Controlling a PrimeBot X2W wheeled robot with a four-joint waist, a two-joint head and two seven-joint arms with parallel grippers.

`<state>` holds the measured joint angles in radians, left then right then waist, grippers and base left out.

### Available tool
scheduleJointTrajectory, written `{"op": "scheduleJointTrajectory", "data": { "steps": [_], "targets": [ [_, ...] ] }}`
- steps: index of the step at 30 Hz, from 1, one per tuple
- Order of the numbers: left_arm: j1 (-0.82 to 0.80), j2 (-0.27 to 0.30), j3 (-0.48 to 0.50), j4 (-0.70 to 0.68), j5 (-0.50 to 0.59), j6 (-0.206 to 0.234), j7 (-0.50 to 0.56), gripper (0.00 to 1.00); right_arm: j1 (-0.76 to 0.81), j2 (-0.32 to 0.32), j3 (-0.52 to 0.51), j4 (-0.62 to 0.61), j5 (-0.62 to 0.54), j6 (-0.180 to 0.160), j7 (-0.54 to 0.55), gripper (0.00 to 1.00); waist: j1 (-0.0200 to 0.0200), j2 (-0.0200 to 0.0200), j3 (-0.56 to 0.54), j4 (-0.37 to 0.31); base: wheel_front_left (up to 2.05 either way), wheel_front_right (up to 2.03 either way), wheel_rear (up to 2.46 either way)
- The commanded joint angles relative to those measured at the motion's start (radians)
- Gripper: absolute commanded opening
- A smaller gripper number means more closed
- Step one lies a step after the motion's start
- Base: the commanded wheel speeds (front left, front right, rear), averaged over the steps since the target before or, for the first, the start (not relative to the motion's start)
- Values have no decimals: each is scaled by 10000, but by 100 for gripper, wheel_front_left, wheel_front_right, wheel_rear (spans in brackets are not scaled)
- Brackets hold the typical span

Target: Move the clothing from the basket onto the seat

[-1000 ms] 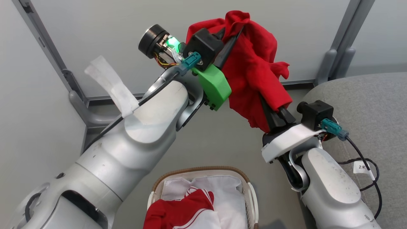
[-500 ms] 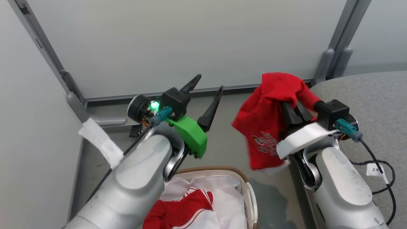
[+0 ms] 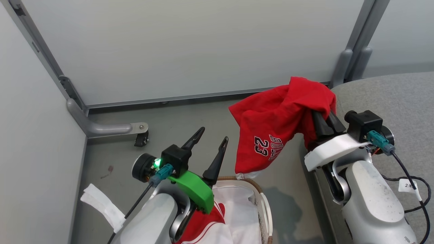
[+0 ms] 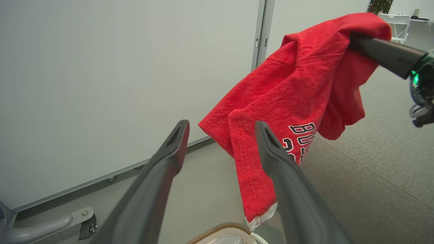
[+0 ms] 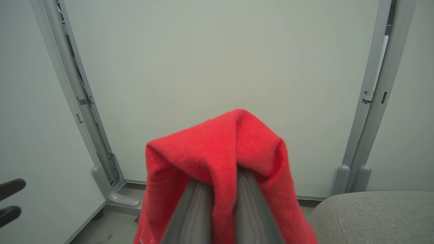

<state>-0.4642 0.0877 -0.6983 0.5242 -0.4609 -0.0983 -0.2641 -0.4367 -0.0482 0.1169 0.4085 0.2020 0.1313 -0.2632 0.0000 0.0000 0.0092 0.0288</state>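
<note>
A red shirt (image 3: 271, 125) with a black number print hangs in the air, draped over my right gripper (image 3: 323, 120), which is shut on its upper fold; the fingertips are buried in cloth. The shirt (image 5: 220, 152) covers those fingers (image 5: 193, 210) in the right wrist view. It hangs at the left edge of the grey seat (image 3: 390, 98). My left gripper (image 3: 214, 134) stands open with nothing in it, just above the basket (image 3: 259, 193) and left of the shirt (image 4: 298, 88). A second red garment with white stripes (image 3: 206, 217) lies in the basket on the white liner.
Pale partition walls close the back and the left. A grey metal foot (image 3: 108, 128) with a caster (image 3: 140, 139) rests on the floor at the left wall. A black cable with a tag (image 3: 407, 184) lies on the seat beside my right arm.
My left gripper let go of the red shirt, opened and came down towards the basket. My right gripper kept the shirt and carried it right, up to the seat's edge.
</note>
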Motion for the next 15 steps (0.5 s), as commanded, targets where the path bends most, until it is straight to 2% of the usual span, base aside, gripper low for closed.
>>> {"op": "scheduleJointTrajectory", "data": {
  "steps": [1, 9, 15],
  "targets": [
    [258, -22, 155, -15, 144, -70, -5, 100, 123, -40, -31, -52, -65, -10, -24, 0, 0, 0, 3, -17, 0, 0, 0],
    [702, -269, 628, -75, 617, -234, -4, 100, 172, -42, -169, -128, -311, -10, -24, 0, 0, 0, 74, -142, 0, 0, 0],
    [811, -330, 817, -334, 825, -280, -5, 100, 65, -39, -382, -85, -583, -10, -24, 0, 0, 0, 304, -839, 0, 0, 0]
  ]
}}
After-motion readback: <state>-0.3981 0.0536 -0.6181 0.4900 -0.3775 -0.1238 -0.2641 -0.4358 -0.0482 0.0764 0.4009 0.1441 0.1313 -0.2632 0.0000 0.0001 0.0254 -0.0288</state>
